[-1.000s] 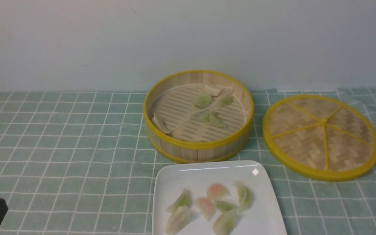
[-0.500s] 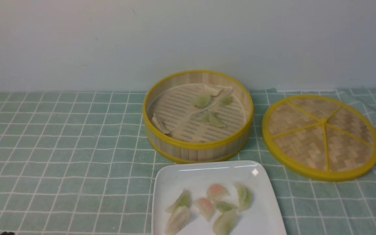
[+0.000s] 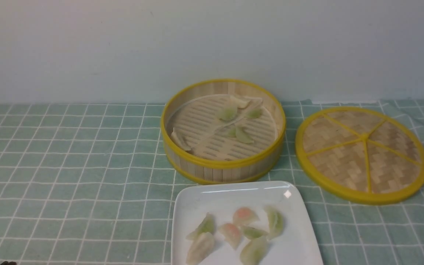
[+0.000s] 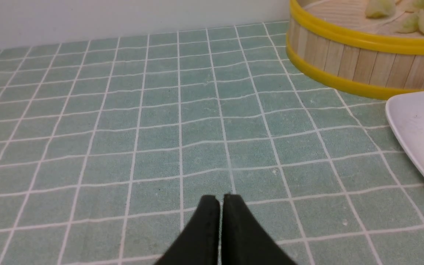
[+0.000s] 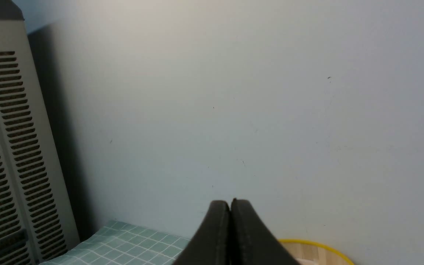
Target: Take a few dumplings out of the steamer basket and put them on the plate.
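The steamer basket (image 3: 221, 163) stands mid-table with several pale green and cream dumplings (image 3: 228, 113) on its slatted floor. Right in front of it is the white plate (image 3: 212, 198), holding several green and pink dumplings (image 3: 243, 216). My left gripper (image 4: 220, 197) is shut and empty. It hangs low over the cloth, left of the plate (image 4: 421, 129) and the basket (image 4: 363, 62). Only a dark sliver of the left arm (image 3: 7, 263) shows in the front view. My right gripper (image 5: 230, 201) is shut and empty, raised and facing the wall.
A flat woven lid (image 3: 362, 154) with a yellow rim lies right of the basket. A green checked cloth (image 3: 68, 165) covers the table up to the pale wall. A grey slatted appliance (image 5: 9, 147) stands by the wall. A yellow bamboo rim (image 5: 318, 246) shows below the right gripper.
My left gripper has sunk down out of the front view's bottom left corner, leaving only a sliver. The dumplings, basket and plate have not moved.
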You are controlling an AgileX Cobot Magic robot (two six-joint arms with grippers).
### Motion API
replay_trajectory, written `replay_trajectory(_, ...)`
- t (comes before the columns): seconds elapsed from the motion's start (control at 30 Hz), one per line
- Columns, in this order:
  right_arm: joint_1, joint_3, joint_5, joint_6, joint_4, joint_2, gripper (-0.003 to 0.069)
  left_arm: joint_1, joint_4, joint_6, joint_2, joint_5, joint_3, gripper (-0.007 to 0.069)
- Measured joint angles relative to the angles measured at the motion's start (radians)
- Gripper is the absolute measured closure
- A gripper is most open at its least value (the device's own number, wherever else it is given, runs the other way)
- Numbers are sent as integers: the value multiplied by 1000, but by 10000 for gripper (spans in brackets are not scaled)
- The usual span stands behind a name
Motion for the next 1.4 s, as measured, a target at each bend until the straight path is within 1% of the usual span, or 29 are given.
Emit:
replay_trajectory(0.17, 0, 0, 0, -4, 2, 0, 673, 0, 0, 0, 0, 0, 0, 631)
replay_trajectory(0.23, 0, 0, 0, -27, 26, 0, 673, 0, 0, 0, 0, 0, 0, 631)
replay_trajectory(0.27, 0, 0, 2, -87, 81, 0, 673, 0, 0, 0, 0, 0, 0, 631)
replay_trajectory(0.3, 0, 0, 2, -153, 161, 0, 673, 0, 0, 0, 0, 0, 0, 631)
replay_trajectory(0.33, 0, 0, 2, -184, 176, 0, 673, 0, 0, 0, 0, 0, 0, 631)
replay_trajectory(0.37, 0, 0, 2, -292, 289, 0, 673, 0, 0, 0, 0, 0, 0, 631)
replay_trajectory(0.4, 0, 0, -3, -434, 400, 0, 673, 0, 0, 0, 0, 1, 0, 631)
replay_trajectory(0.43, 0, 0, -9, -534, 461, 0, 673, 0, 0, 0, 0, 1, 0, 631)
replay_trajectory(0.47, 0, 0, -17, -626, 534, 0, 673, 0, 0, 0, 0, 1, 0, 631)
replay_trajectory(0.5, 0, 0, -17, -626, 548, 0, 673, 0, 0, 0, 0, 1, 0, 631)
replay_trajectory(0.53, 0, 0, -34, -755, 651, 0, 673, 0, 0, 0, 0, 2, 0, 631)
replay_trajectory(0.57, 0, 0, -42, -833, 715, 0, 673, 0, 0, 0, 0, 2, 0, 631)
replay_trajectory(0.67, 0, 0, -47, -955, 815, 0, 673, 0, 0, 0, 0, 3, 0, 631)
replay_trajectory(0.77, -6, 3, -46, -997, 847, -2, 673, 0, 0, 0, 0, 3, 0, 631)
replay_trajectory(0.83, -67, 34, -47, -1008, 859, -31, 673, 0, 1, 0, 0, 4, 0, 631)
replay_trajectory(0.93, -241, 104, -48, -1008, 865, -62, 673, 0, 2, 0, 0, 4, 0, 631)
replay_trajectory(0.97, -254, 111, -48, -1008, 865, -65, 673, 0, 2, 0, 0, 4, 0, 631)
replay_trajectory(1.0, -370, 177, -46, -1009, 865, -76, 673, 0, 2, 0, 0, 4, 0, 631)
replay_trajectory(1.07, -477, 253, -38, -1009, 856, -94, 673, 0, 2, 0, 0, 4, 0, 631)
replay_trajectory(1.17, -613, 382, -28, -1009, 850, -134, 673, 0, 2, 0, 0, 4, 0, 631)
replay_trajectory(1.2, -648, 429, -25, -1009, 849, -153, 673, 0, 2, 0, 0, 4, 0, 631)
replay_trajectory(1.23, -654, 438, -24, -1009, 849, -158, 673, 0, 2, 0, 0, 4, 0, 631)
replay_trajectory(1.27, -693, 515, -15, -1009, 849, -203, 673, 0, 2, 0, 0, 4, 0, 631)
replay_trajectory(1.4, -729, 554, 59, -1011, 846, -244, 673, 0, 2, 0, -1, 5, -1, 631)
